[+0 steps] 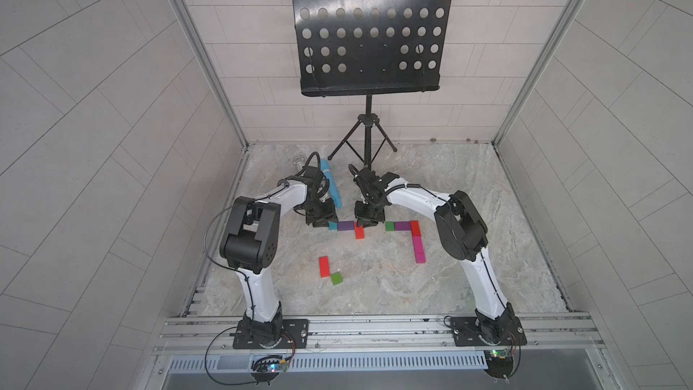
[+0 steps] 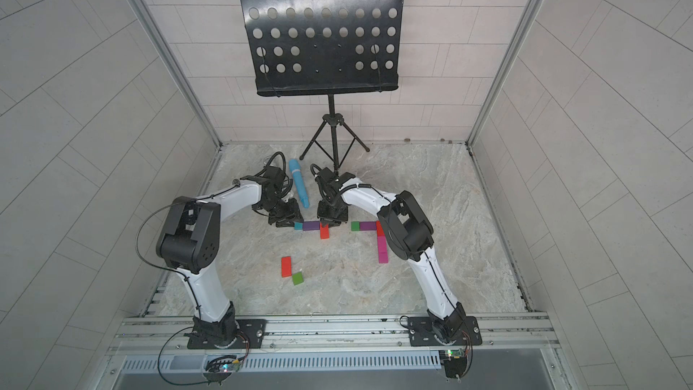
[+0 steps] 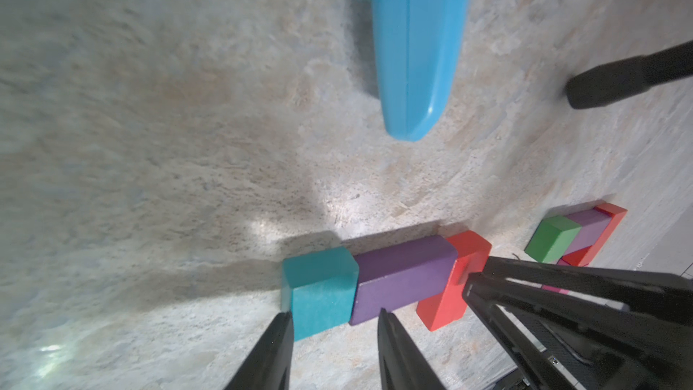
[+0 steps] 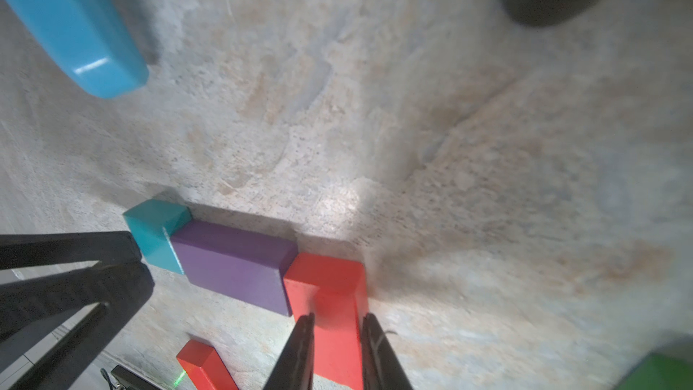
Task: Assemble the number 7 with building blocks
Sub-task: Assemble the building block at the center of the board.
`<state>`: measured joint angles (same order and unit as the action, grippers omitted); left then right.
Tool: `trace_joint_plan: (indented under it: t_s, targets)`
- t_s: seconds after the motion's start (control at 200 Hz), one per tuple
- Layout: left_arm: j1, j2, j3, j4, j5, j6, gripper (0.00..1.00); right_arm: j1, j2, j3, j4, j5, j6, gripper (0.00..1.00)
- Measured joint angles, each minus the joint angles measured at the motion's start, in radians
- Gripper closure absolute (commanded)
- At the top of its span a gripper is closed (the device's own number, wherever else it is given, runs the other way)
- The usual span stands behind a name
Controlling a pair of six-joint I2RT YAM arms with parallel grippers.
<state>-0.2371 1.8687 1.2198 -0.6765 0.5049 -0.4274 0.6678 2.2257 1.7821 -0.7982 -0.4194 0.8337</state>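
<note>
Right gripper (image 1: 362, 224), in a top view, is clamped on the red block (image 1: 359, 233), with the purple block (image 1: 345, 225) and teal block (image 1: 332, 225) at its 9 o'clock. Left wrist view: the left gripper (image 3: 333, 315) is narrowly parted, tips flanking the teal block. Right wrist view: fingers (image 4: 298, 348) squeeze the red block's sides.

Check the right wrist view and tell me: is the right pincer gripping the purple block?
No, the right pincer grips the red block, which lies against the end of the purple block.
</note>
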Motion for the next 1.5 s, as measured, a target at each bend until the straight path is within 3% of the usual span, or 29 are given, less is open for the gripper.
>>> trace_joint_plan:
  t_s: [0.415,0.6,0.861,1.111,1.501]
  targets:
    - [0.0,0.0,0.0,0.0,0.0,-0.002,0.57,0.0,0.002,0.0,0.002,0.001,0.02,0.72]
    - [0.0,0.0,0.0,-0.001,0.0,-0.002,0.53,0.0,-0.001,0.0,0.002,0.028,0.01,0.57]
    - [0.002,-0.02,0.006,-0.023,-0.018,0.005,0.41,0.007,-0.11,-0.052,0.032,0.08,-0.032,0.5]
    - [0.039,-0.077,0.006,-0.04,-0.009,0.006,0.37,0.042,-0.232,-0.183,0.068,0.107,-0.167,0.47]
    - [0.141,-0.091,0.001,-0.057,0.016,0.01,0.35,0.124,-0.238,-0.25,0.05,0.182,-0.349,0.5]
